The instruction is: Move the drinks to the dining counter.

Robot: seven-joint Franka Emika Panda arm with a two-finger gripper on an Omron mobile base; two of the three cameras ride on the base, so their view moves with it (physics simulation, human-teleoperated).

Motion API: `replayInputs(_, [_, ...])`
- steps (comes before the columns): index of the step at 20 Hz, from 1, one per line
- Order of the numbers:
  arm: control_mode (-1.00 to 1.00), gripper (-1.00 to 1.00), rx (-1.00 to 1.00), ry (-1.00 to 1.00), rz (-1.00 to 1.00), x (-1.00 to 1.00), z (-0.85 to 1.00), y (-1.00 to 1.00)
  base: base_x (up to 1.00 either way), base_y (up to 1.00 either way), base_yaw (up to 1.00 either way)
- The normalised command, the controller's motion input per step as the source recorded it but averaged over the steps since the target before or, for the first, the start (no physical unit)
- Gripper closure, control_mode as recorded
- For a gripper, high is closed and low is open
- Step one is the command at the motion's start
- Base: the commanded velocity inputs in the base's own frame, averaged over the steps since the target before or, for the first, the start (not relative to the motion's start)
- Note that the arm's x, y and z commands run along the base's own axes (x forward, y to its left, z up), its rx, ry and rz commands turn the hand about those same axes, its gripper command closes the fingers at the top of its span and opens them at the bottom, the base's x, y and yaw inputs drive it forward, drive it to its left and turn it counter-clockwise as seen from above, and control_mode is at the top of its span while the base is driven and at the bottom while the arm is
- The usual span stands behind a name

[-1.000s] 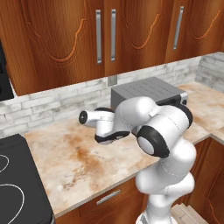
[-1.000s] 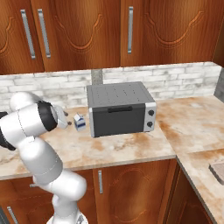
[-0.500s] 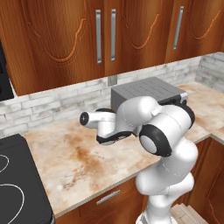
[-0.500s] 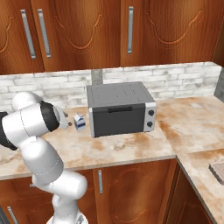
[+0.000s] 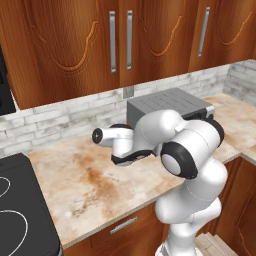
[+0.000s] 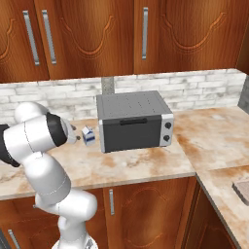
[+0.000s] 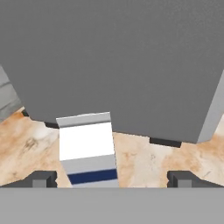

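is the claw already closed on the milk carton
No, the claw is open, its fingertips standing apart either side of the small white-and-blue milk carton, not touching it.

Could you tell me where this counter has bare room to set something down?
Free: the marbled counter right of the toaster, and the front strip below it. Also the stretch between the stovetop and the arm. Crowded: the toaster's left side, where the milk carton stands near the open gripper.

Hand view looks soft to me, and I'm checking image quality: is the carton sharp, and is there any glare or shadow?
Hand view: the milk carton has crisp edges, flat even light, no glare; the grey toaster is a featureless flat grey. Right base view: carton small but clear, and no clear shadow shows under the toaster.
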Motion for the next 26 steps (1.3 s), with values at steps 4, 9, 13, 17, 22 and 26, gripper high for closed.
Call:
replayInputs(4, [-1.00,-1.00,0.00,0.00,-0.13,-0.01,0.00,0.00,0.00,0.00,0.00])
replayInputs(9, [-1.00,-1.00,0.00,-0.05,-0.13,-0.17,0.00,0.01,0.00,0.00,0.00])
replayInputs(13, [-1.00,-1.00,0.00,0.00,-0.05,-0.01,0.00,0.00,0.00,0.00,0.00])
replayInputs(17, [-1.00,-1.00,0.00,0.00,0.00,0.00,-0.01,-0.01,0.00,0.00,0.00])
replayInputs(22, [-1.00,-1.00,0.00,-0.04,0.00,0.00,-0.07,-0.03,0.00,0.00,0.00])
replayInputs(26, [-1.00,-1.00,0.00,-0.04,0.00,0.00,-0.14,-0.05,0.00,0.00,0.00])
